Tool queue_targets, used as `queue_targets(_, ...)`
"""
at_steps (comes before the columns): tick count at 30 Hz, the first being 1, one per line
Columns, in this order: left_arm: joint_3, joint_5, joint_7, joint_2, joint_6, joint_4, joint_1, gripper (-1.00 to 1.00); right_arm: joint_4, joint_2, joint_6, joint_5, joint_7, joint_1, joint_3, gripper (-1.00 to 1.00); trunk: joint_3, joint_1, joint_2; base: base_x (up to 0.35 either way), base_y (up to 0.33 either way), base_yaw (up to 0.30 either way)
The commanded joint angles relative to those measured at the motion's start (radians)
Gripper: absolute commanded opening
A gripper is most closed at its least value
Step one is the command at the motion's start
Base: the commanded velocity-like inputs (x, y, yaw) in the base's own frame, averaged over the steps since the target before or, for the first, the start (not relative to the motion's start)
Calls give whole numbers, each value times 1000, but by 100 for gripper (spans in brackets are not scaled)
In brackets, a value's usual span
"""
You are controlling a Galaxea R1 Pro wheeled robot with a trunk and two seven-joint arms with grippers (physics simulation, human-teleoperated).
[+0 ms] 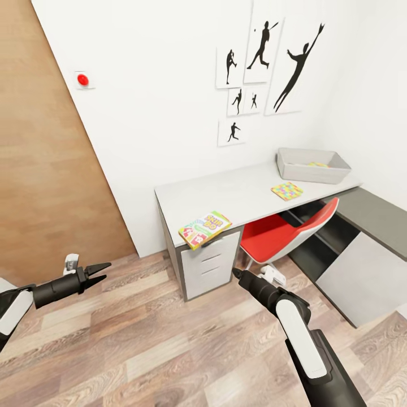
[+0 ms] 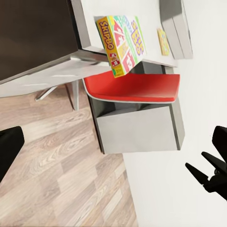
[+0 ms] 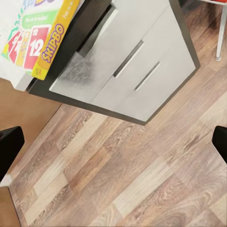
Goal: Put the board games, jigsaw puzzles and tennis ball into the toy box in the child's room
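- Table is standing against the white wall, one long pale top meeting a lower dark grey cabinet at the right corner; a set of drawers is sitting under its left end.
- Wood-plank floor is lying wide open in front of the table, and both arms are hanging over it, well apart from the furniture.
- One red chair is tucked under the middle of the table, taking up the room between the drawers and the cabinet.
- One toy box is sitting at the far right end of the table, near the back wall; something small and yellow-green is showing inside it, too small to tell what.
- One board game, the orange-green Skip-Bo, is lying flat at the front left corner of the table, one corner jutting past the front edge above the drawers.
- One jigsaw puzzle is lying flat on the table, just in front of the toy box and apart from it.
- Left gripper is hovering at the lower left over the floor, fingers spread wide, holding and touching nothing.
- Right gripper is hovering in front of the drawers, below the Skip-Bo box; in the right wrist view its fingers are sitting at opposite edges, spread wide, nothing between them.
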Motion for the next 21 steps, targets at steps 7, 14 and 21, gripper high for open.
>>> queue_targets(7,-1,2,0,-1,5,0,-1,100,-1,0,1,-10,-10,-1,-1,100,10,1,-2,0,0,0)
queue_targets(14,-1,2,-1,-2,5,0,-1,100,-1,0,1,-10,-10,-1,-1,100,22,1,-2,0,0,0)
queue_targets(21,-2,2,-1,-2,5,0,-1,100,-1,0,1,-10,-10,-1,-1,100,33,1,-2,0,0,0)
